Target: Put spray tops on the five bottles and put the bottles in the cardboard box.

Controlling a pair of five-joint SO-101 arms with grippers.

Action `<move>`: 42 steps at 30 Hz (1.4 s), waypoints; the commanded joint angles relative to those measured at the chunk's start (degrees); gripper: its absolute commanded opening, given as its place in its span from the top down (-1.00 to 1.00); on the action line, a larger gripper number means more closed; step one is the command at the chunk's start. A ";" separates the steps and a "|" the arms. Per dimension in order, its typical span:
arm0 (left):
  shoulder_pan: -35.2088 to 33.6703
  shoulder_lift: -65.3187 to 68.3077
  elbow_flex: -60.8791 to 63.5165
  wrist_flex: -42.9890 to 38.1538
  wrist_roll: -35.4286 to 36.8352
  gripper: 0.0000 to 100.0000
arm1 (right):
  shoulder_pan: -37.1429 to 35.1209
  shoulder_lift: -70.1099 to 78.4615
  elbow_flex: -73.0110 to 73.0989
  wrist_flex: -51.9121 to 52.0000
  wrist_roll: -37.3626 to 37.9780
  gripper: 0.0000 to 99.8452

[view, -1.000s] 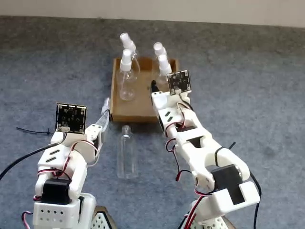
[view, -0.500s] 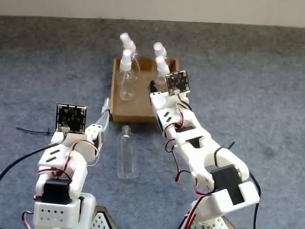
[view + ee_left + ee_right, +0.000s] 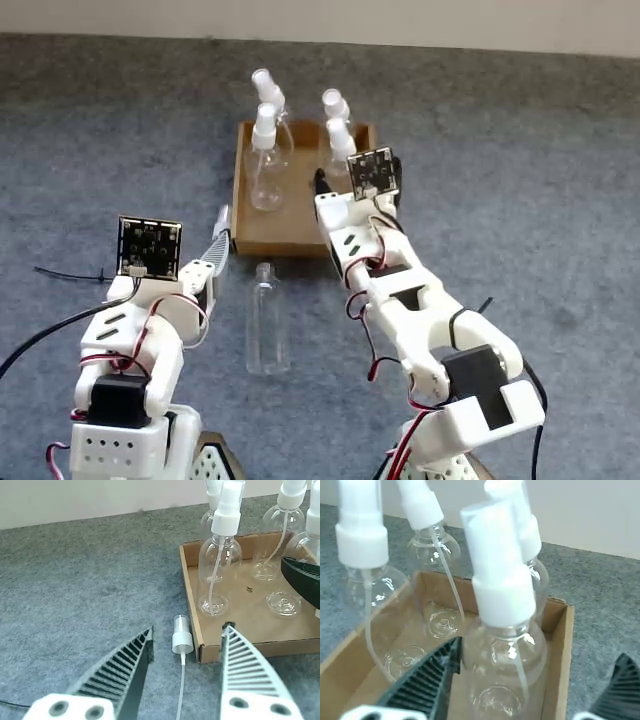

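Quick count: five clear bottles, five spray tops, one cardboard box (image 3: 300, 228), two arms. Four capped bottles (image 3: 266, 170) stand upright in the box in two rows of two, each with a white top screwed on. The fifth, the bare bottle (image 3: 265, 320), lies on its side on the grey carpet (image 3: 520, 150), just outside the box's near edge and between the two arms, with its open neck pointing at the box. The loose spray top (image 3: 182, 635) lies on the carpet right against the outside of the box's left wall, its thin tube trailing back toward the left arm.

The left gripper (image 3: 189, 629) is about half open and holds nothing. The loose top sits in the gap between its fingertips, and neither one touches it.

The right gripper (image 3: 540, 652) is over the box, spread wide. The nearest capped bottle stands between its fingers. One finger is close beside the bottle, the other well off, so there's no grip on it.
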 commanded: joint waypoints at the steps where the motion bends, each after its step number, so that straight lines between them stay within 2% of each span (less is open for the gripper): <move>1: -0.57 -0.48 -0.31 -1.23 0.18 0.60 | -0.84 -0.75 -3.12 -0.84 0.35 0.24; 13: -0.57 -0.48 -0.31 -1.23 0.18 0.60 | -0.84 -0.66 -3.03 -0.84 0.53 0.24; 18: -0.57 -0.48 -0.31 -1.23 0.18 0.60 | -0.84 -0.66 -3.03 -0.84 0.35 0.14; 33: -0.57 -0.48 -0.31 -1.23 0.18 0.60 | -0.75 -3.38 -3.12 -0.75 0.35 0.13; 38: -0.57 -0.48 -0.31 -1.23 0.18 0.60 | -0.84 -8.75 -3.74 7.52 0.26 0.13; 42: -0.57 -0.48 -0.31 -1.23 0.18 0.60 | -0.75 -10.86 -5.32 8.48 0.26 0.13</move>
